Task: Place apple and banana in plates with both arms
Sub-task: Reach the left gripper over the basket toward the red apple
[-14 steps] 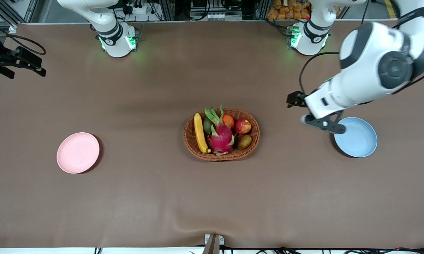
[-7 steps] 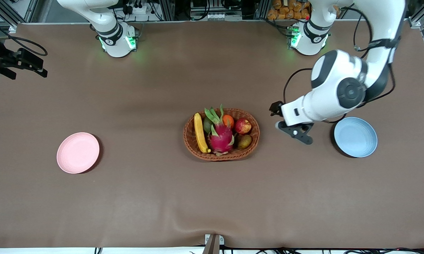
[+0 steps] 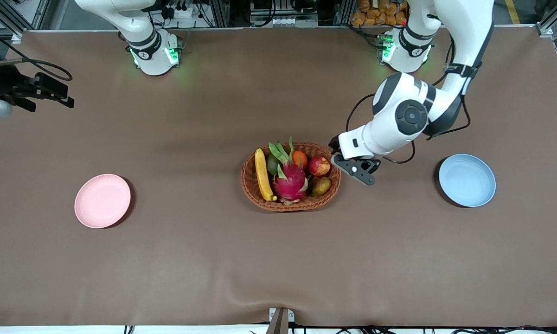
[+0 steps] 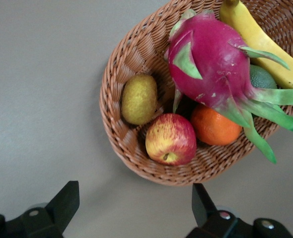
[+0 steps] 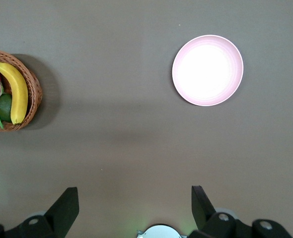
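The red apple (image 3: 319,165) (image 4: 170,139) and the yellow banana (image 3: 262,175) (image 4: 265,44) lie in a wicker basket (image 3: 292,206) at mid-table, the apple at the end toward the left arm. My left gripper (image 3: 357,170) (image 4: 135,186) hangs open and empty over bare table just outside the basket's rim (image 4: 111,99), beside the apple. The pink plate (image 3: 102,201) (image 5: 207,70) sits toward the right arm's end and the blue plate (image 3: 467,180) toward the left arm's end; both hold nothing. My right gripper (image 3: 51,95) (image 5: 134,191) is open, high over the table's edge at the right arm's end.
The basket also holds a magenta dragon fruit (image 3: 290,178), a small orange (image 3: 299,158), a brown-green kiwi-like fruit (image 3: 321,186) and a dark green fruit (image 3: 272,164). Brown cloth covers the table. The arm bases (image 3: 154,55) stand along the table's edge farthest from the front camera.
My left arm has swung from over the blue plate to the basket's edge beside the apple. The right gripper has shifted slightly inward from the table's end.
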You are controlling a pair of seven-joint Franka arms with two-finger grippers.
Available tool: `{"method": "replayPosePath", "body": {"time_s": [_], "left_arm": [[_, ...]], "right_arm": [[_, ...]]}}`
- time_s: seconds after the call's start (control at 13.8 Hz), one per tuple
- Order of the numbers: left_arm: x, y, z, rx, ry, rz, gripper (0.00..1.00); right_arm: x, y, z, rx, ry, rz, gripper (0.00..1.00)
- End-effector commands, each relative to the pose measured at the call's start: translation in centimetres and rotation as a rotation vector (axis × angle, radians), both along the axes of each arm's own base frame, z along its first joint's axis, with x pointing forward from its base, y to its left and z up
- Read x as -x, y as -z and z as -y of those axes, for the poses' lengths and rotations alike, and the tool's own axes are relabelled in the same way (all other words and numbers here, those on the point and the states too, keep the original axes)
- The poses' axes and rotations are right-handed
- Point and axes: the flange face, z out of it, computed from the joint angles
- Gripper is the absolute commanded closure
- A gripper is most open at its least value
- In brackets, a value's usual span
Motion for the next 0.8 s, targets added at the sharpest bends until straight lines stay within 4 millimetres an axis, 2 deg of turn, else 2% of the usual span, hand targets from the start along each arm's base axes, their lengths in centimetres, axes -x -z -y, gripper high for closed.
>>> {"method": "replayPosePath", "body": {"time_s": [0.0, 0.14, 0.22, 0.51, 0.72], "left_arm": [[-0.3, 2.0, 0.4, 0.015, -0.013, 0.022, 0.0], [0.2, 3.8, 2.3, 0.03, -0.02, 0.036, 0.0], [0.1, 4.6, 2.5, 0.035, -0.034, 0.041, 0.0], [1.1, 6.6, 4.8, 0.045, -0.052, 0.043, 0.0], [1.3, 7.8, 4.9, 0.04, -0.062, 0.029, 0.0]], "right_arm": [[-0.1, 0.1, -0.6, -0.012, -0.016, 0.004, 0.0], [-0.3, 0.1, -0.8, -0.018, -0.018, 0.01, 0.0], [-0.4, 0.3, -1.2, -0.031, -0.023, 0.008, 0.0], [-1.0, 1.1, -1.6, -0.045, -0.025, 0.001, 0.0], [-1.1, 1.2, -1.8, -0.045, -0.028, -0.001, 0.0]]}}
